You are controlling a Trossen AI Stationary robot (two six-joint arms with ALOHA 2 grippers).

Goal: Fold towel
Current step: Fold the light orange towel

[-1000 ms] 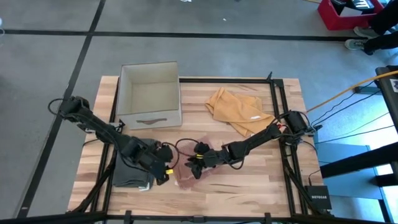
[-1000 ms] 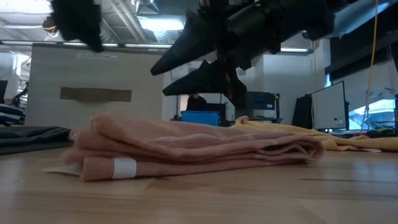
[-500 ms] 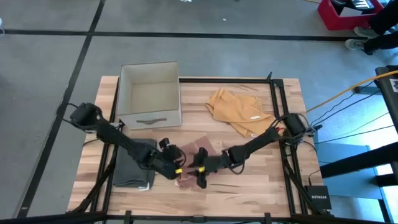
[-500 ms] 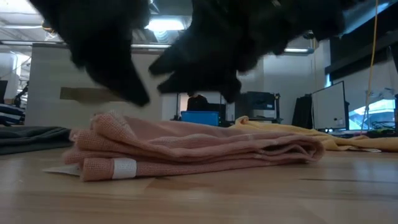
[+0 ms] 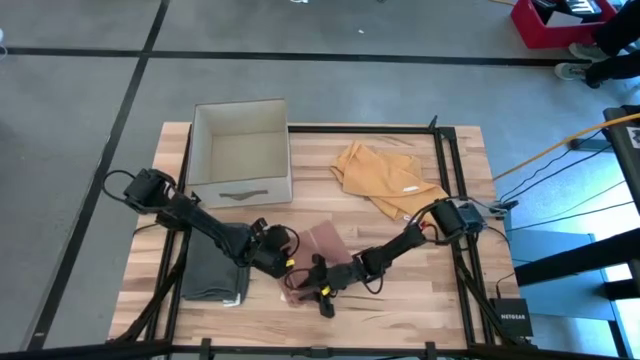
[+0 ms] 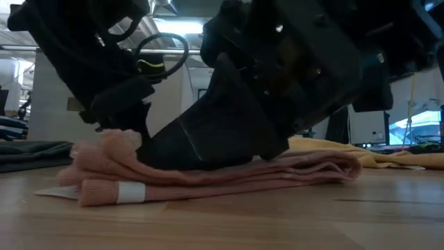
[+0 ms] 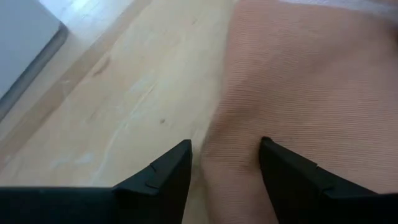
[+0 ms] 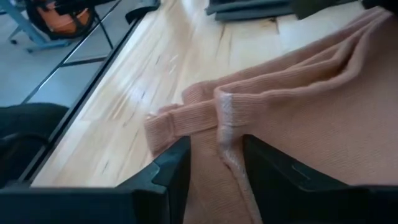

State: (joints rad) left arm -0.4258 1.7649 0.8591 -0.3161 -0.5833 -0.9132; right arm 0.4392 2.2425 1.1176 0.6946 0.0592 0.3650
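On the pink towel (image 5: 322,243) — both pincers part-open, straddling its edges.

The desk (image 5: 420,290) holds everything. A box (image 5: 240,152) sits at the far left. To its right lies a loose cloth (image 5: 385,178). Near the left edge lies a folded cloth (image 5: 212,272). A folded towel (image 5: 322,245) lies in the middle, near the front. The left claw (image 5: 277,262) is over its left edge. The right claw (image 5: 312,285) is over its near edge.
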